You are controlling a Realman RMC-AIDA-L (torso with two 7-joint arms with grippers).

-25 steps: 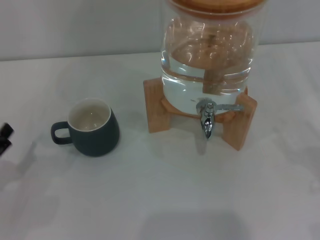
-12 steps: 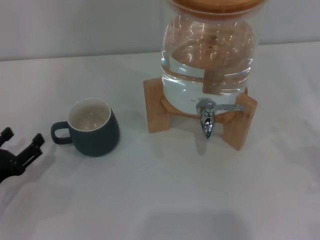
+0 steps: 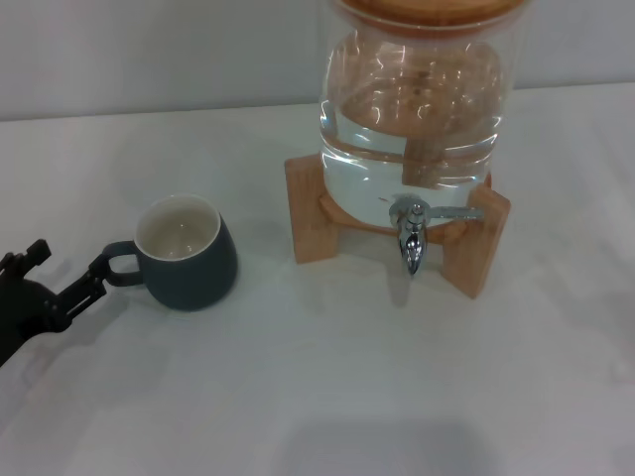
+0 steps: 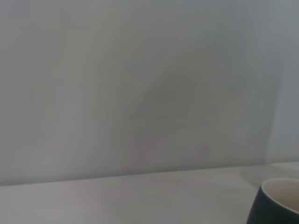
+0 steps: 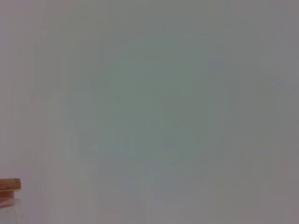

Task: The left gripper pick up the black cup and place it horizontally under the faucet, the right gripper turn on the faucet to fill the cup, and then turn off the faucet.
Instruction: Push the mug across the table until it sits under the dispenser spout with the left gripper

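Note:
The black cup stands upright on the white table, left of the dispenser, its loop handle pointing left. Its cream inside shows. A part of its rim also shows in the left wrist view. My left gripper is at the left edge, open, its fingertips right at the cup's handle; I cannot tell if they touch it. The faucet is a chrome spigot on the front of the glass dispenser, with its thin lever pointing right. My right gripper is out of view.
The dispenser holds water and sits on a wooden X-shaped stand. Its wooden lid edge shows in the right wrist view. A pale wall runs behind the table.
My left gripper has come in from the left edge toward the cup and now reaches its handle. The cup and the faucet have not moved.

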